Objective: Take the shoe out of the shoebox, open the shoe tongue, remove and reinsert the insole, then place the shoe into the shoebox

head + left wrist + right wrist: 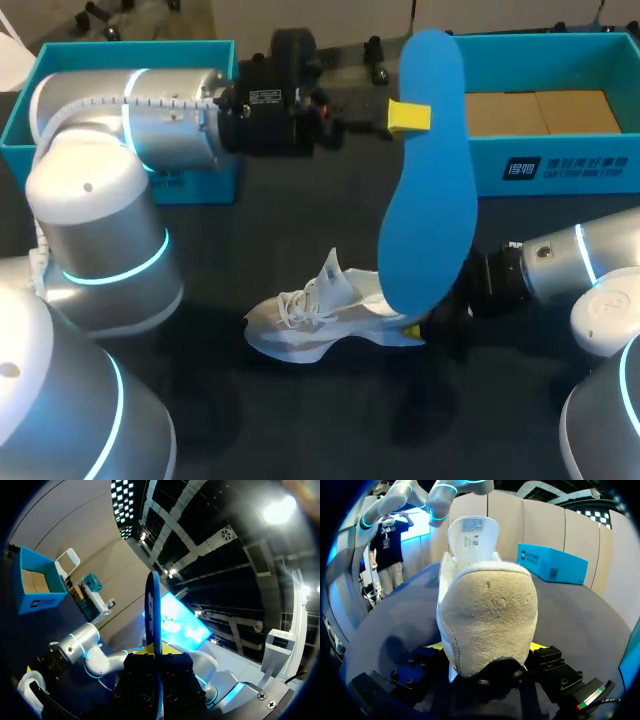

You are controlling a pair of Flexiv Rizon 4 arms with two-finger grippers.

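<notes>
My left gripper [411, 117] is raised above the table and shut on a blue insole [428, 180], which hangs upright over the shoe. In the left wrist view the insole [153, 607] shows edge-on, clamped in that gripper [155, 652]. The white shoe [318, 316] lies on the dark table with its toe to the left and its tongue pulled up. My right gripper [418, 331] is at the heel. In the right wrist view the heel [487, 615] fills the gap of the right gripper [487, 649], a yellow fingertip [538, 646] pressing on each side. The teal shoebox [545, 165] stands at the back right.
A second teal box [205, 185] stands at the back left, partly hidden by my left arm; in the right wrist view this box [552, 562] lies beyond the shoe. Bare dark table surrounds the shoe in front and to the left.
</notes>
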